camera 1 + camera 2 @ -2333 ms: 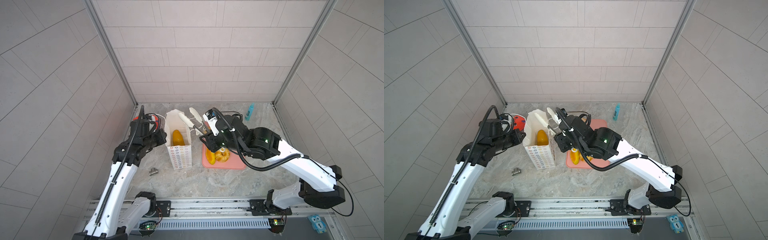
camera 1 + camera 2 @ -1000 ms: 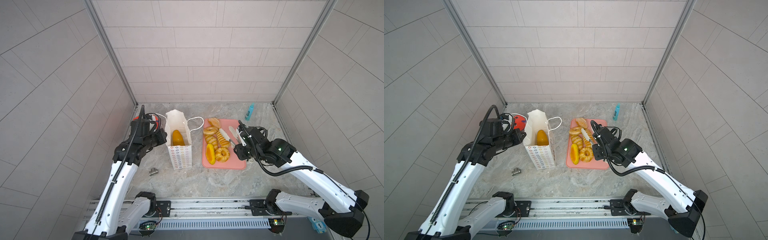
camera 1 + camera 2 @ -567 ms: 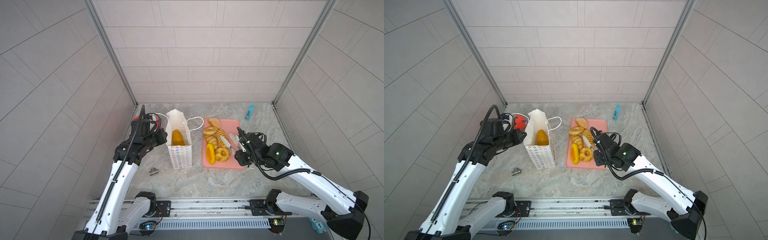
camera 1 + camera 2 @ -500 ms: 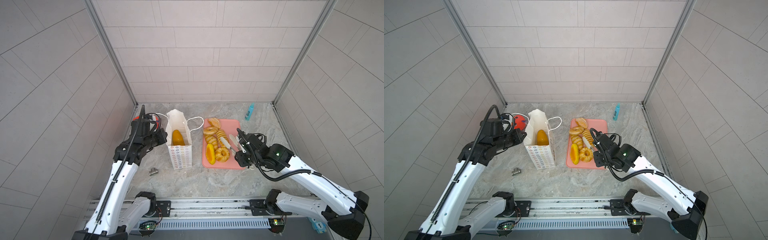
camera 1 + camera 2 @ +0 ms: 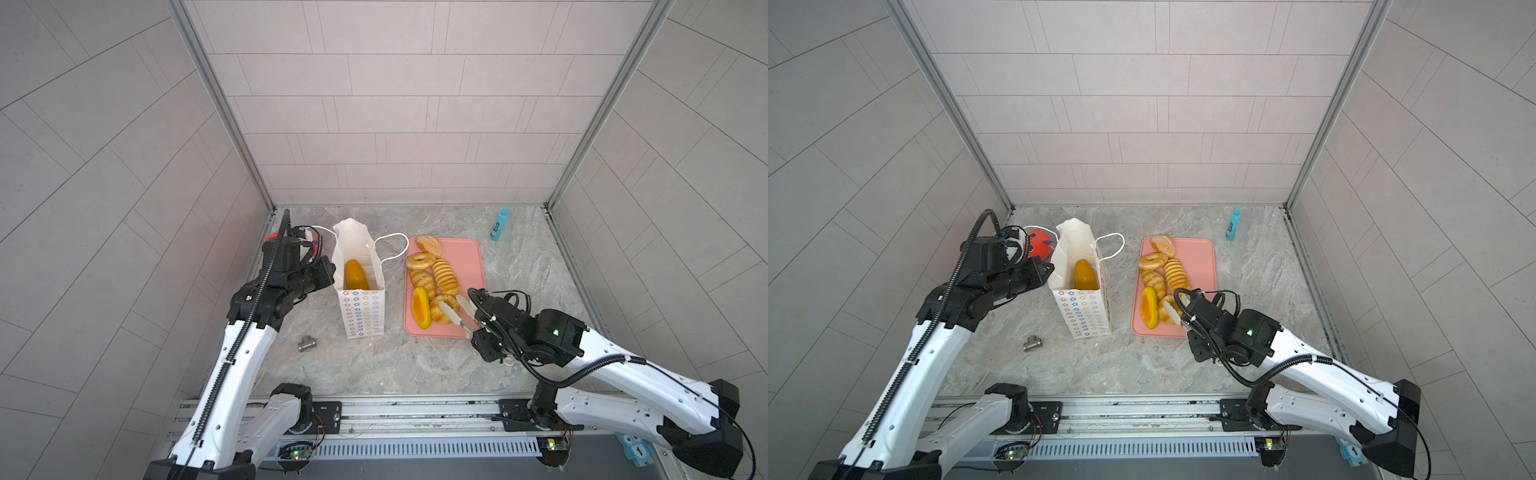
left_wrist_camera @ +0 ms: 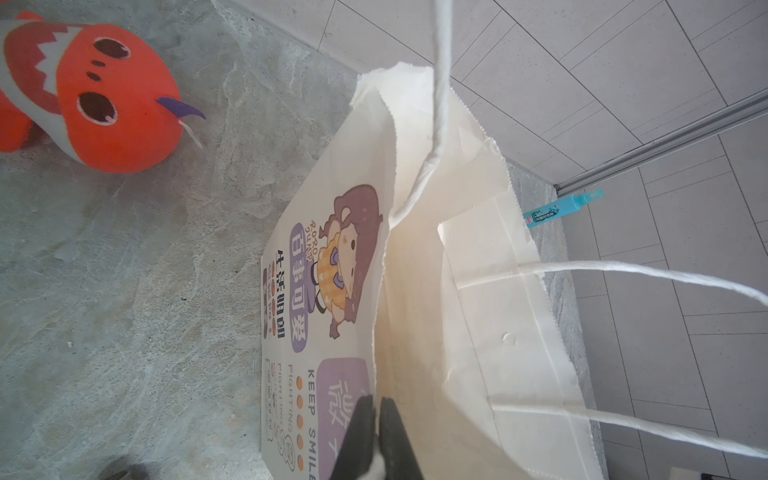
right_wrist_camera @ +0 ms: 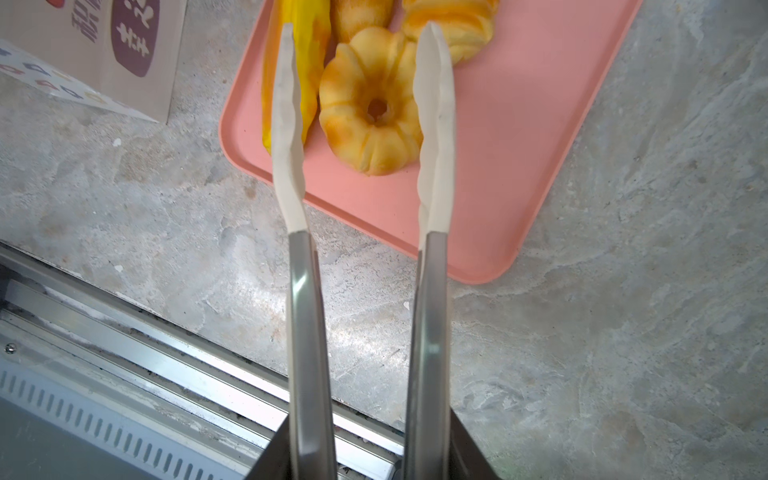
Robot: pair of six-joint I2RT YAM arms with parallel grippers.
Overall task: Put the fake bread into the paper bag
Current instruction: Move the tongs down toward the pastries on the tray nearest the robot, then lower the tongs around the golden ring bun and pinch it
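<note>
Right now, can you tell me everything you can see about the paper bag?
The paper bag is tall and white. It stands upright and open on the grey table, beside the pink tray. Little coloured flowers dot its side, and a cartoon girl and purple text fill its face. It has two white cord handles. The left gripper pinches its rim. One orange-yellow loaf lies inside.

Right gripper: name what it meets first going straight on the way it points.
Probably the ring donut on the tray: the right gripper holds tongs pointing at it, tips on either side. Height above it is unclear.
</note>
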